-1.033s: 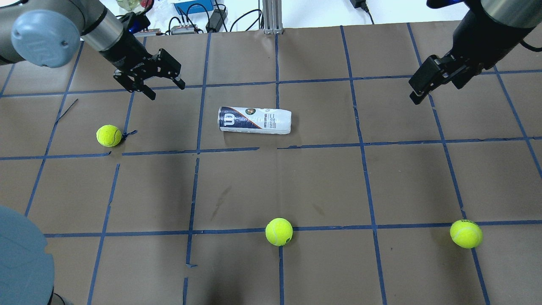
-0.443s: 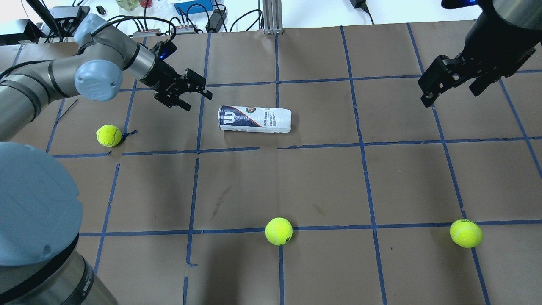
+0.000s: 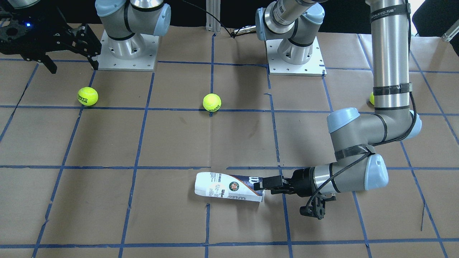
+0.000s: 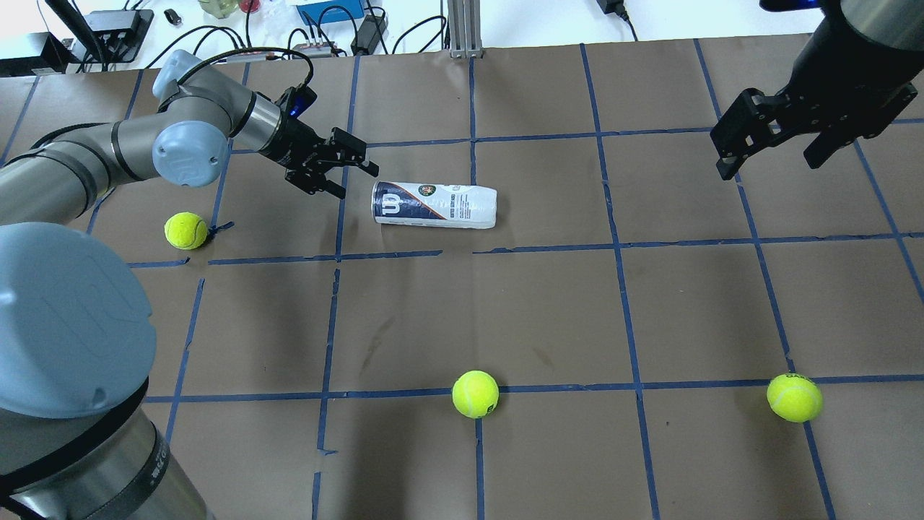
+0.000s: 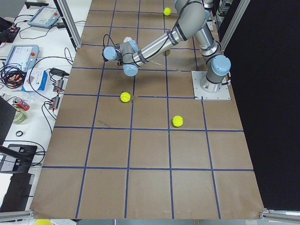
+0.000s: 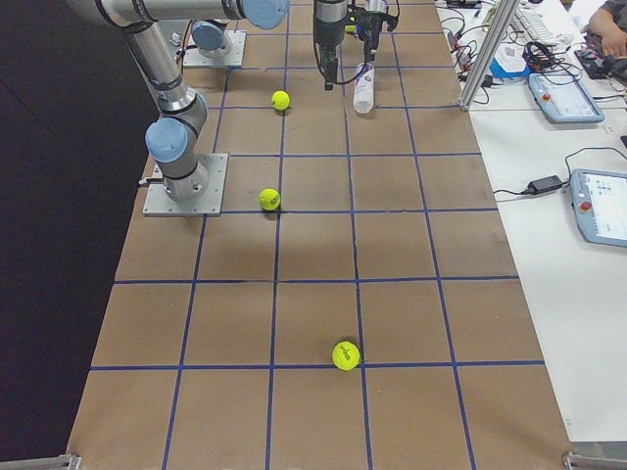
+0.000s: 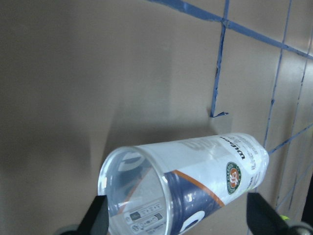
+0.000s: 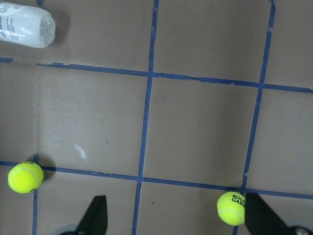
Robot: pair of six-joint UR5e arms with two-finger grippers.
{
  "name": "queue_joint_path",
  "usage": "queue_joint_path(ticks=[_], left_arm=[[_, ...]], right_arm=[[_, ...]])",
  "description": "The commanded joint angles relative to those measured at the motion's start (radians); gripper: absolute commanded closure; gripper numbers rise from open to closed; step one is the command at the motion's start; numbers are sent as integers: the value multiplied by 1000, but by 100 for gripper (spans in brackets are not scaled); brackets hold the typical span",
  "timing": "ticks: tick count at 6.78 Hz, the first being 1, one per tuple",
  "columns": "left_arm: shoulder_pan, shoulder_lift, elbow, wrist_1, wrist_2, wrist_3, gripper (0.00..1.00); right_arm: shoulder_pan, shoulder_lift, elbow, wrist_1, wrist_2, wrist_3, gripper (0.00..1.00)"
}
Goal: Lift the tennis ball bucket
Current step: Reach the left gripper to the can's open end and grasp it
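Note:
The tennis ball bucket is a clear can with a white and navy label. It lies on its side on the brown table, open mouth toward my left arm. It also shows in the front view and the left wrist view. My left gripper is open and empty, low at the can's open end, with that end just ahead of its fingers. I cannot tell whether it touches the can. My right gripper is open and empty, high above the table's far right.
Five loose tennis balls lie on the table, among them one to the left of my left gripper, one near the front centre, one at the front right. Cables and devices sit beyond the far edge.
My left arm has swung right and lowered, bringing its open gripper from the far left up to the can's open end. My right gripper has shifted slightly right. The can has not moved.

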Motion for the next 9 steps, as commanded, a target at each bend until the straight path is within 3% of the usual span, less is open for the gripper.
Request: queue_joint_path(ticks=[1, 2, 5, 6, 9], left_arm=[[-2, -4, -23, -1, -47, 1, 5], [-4, -3, -43, 1, -49, 1, 11], [-5, 19, -48, -5, -49, -39, 87], [-7, 36, -48, -7, -50, -62, 98], [-16, 198, -28, -16, -81, -285, 100]], right_arm=[[9, 9, 4, 3, 40, 0, 0], [9, 9, 6, 4, 36, -4, 0], [9, 9, 7, 4, 33, -8, 0], [9, 11, 9, 4, 27, -5, 0], [12, 8, 4, 6, 2, 104, 0]])
